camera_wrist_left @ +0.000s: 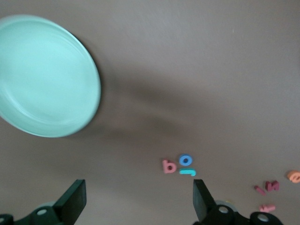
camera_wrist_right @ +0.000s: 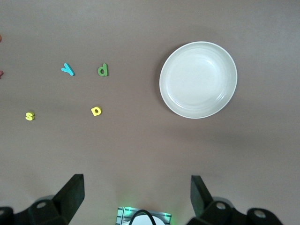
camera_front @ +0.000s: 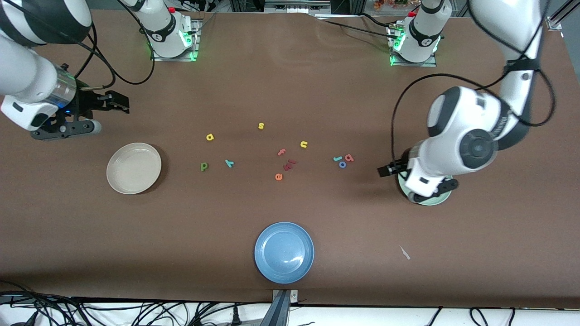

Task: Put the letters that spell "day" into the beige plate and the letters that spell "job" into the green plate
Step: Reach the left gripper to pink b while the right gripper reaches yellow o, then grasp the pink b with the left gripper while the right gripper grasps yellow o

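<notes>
— Where do we stand with the blue plate [camera_front: 284,252] as our mark?

— It lies at the table edge nearest the front camera. Farther from that camera than it, toward the right arm's end, we see the beige plate [camera_front: 133,168], bare. The yellow "a" [camera_front: 210,137], green "d" [camera_front: 204,166] and teal "y" [camera_front: 229,163] lie loose on the table [camera_front: 290,213] between the beige plate and the middle, none touching.

— And the other word?

— Farther from the camera than the blue plate, toward the left arm's end, the teal "j" [camera_front: 337,158], blue "o" [camera_front: 342,165] and pink "b" [camera_front: 349,157] sit in a tight cluster, just beside each other. The green plate [camera_front: 436,199] is at that same end, mostly hidden under the left arm.

— Our grippers?

— The left gripper [camera_wrist_left: 139,199] hangs over the table between the green plate and that cluster, fingers wide apart, holding nothing. The right gripper [camera_wrist_right: 137,194] hangs over the table near the beige plate, fingers likewise spread, holding nothing.
</notes>
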